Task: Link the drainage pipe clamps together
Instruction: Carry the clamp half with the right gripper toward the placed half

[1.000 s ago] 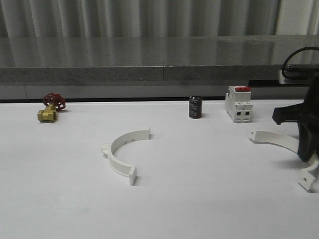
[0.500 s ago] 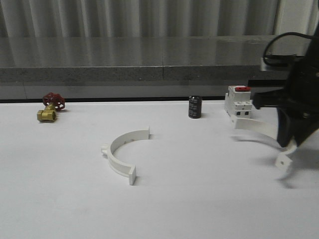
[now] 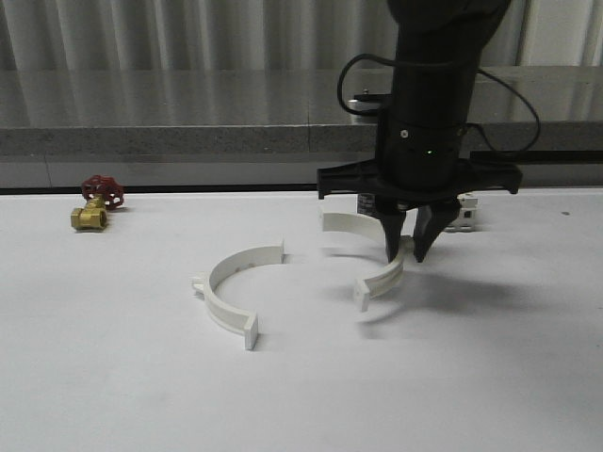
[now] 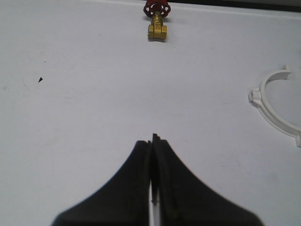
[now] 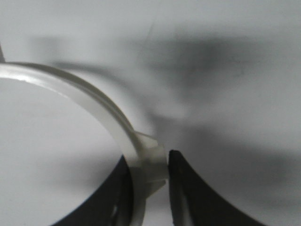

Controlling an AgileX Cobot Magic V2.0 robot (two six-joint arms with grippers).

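One white half-ring clamp [image 3: 231, 294] lies flat on the table left of centre; it also shows in the left wrist view as the resting clamp [image 4: 275, 100]. My right gripper [image 3: 407, 252] points down at mid table, shut on the second clamp [image 3: 377, 256], which hangs just above the surface to the right of the first. In the right wrist view the held clamp [image 5: 103, 110] curves away from the gripper [image 5: 150, 162], whose fingers press its middle. My left gripper [image 4: 153, 141] is shut with nothing in it, over bare table.
A brass valve with a red handwheel [image 3: 95, 203] sits at the far left, also seen as the valve [image 4: 157, 21]. A white switch [image 3: 464, 213] and a black cylinder [image 3: 364, 201] stand behind my right arm. A grey ledge [image 3: 188, 132] runs along the back.
My right arm has swung left from the table's right edge to the middle, carrying its clamp toward the resting one. The resting clamp has not moved.
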